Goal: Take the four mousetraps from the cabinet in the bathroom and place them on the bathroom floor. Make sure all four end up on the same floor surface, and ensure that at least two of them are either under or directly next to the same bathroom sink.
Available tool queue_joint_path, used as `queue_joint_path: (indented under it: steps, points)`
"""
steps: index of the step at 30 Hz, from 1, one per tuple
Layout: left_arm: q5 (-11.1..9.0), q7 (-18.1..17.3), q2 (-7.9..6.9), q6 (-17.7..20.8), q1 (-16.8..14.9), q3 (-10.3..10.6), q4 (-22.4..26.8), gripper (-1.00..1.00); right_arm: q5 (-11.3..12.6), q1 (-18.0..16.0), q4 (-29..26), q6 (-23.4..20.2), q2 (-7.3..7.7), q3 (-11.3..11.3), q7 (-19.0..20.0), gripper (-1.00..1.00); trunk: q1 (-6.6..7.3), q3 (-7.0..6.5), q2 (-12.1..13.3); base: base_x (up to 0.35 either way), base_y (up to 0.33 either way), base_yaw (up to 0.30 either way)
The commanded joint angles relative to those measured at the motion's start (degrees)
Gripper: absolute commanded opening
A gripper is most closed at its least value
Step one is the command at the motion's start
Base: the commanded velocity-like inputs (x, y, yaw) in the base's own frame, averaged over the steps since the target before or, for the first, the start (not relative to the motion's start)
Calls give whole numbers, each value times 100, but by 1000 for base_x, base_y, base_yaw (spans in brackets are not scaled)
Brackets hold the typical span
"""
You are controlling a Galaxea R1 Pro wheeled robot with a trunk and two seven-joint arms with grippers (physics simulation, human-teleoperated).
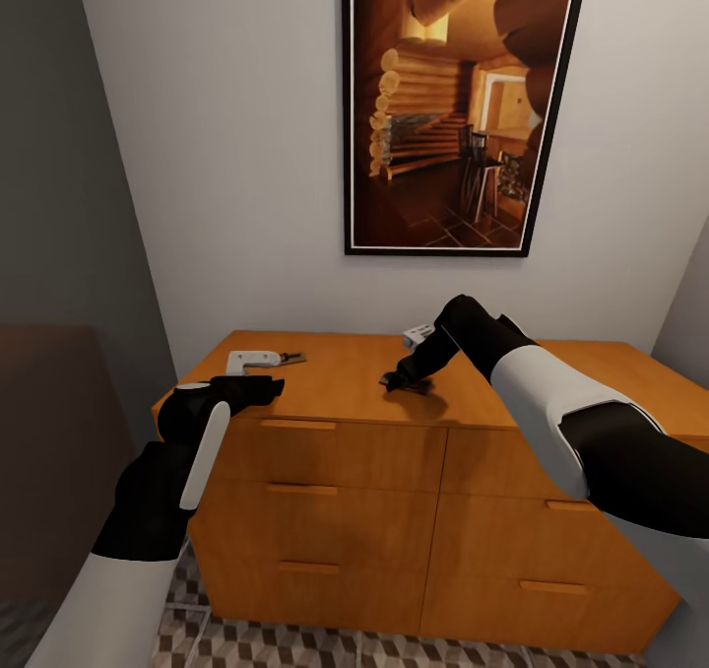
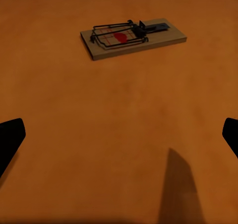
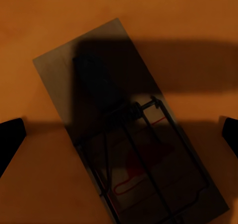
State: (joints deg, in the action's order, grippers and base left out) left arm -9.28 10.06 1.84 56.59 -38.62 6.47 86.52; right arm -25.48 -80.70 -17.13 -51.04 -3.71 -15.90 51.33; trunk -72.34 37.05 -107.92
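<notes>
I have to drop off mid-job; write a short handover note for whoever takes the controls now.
Left gripper: open, empty, at the front edge of the low orange-brown wooden cabinet, facing a small flat brown wooden mousetrap on top.
Right gripper: open, directly over a second mousetrap mid-top, not yet closed.
Done: no traps seen on the cube-patterned tiled floor.
Left: grasp both, find the other two, place all four on the floor, two by one sink.
</notes>
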Motion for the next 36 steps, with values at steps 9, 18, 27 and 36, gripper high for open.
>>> queue_joint_path:
  steps: [9, 18, 27, 36]
  points:
    - [-59, 57, 0, 19, -5, 3, 5, 100, -36, 1, 202, -50, -4, -1, 50, -100, 0, 8, -2, 0, 0, 0]
    - [-59, 57, 2, 19, -5, 3, 5, 100, -36, 1, 202, -73, 1, -1, 68, -100, 0, 8, -2, 0, 0, 0]
    - [-58, 57, 8, 19, -5, 2, 5, 100, -45, 1, 202, -105, 16, -1, 47, -100, 0, 8, -2, 0, 0, 0]
    - [-65, 57, 11, 19, -5, 2, 5, 100, -53, -18, 31, -784, 515, 36, 44, -100, 0, 8, -2, 0, 0, 0]
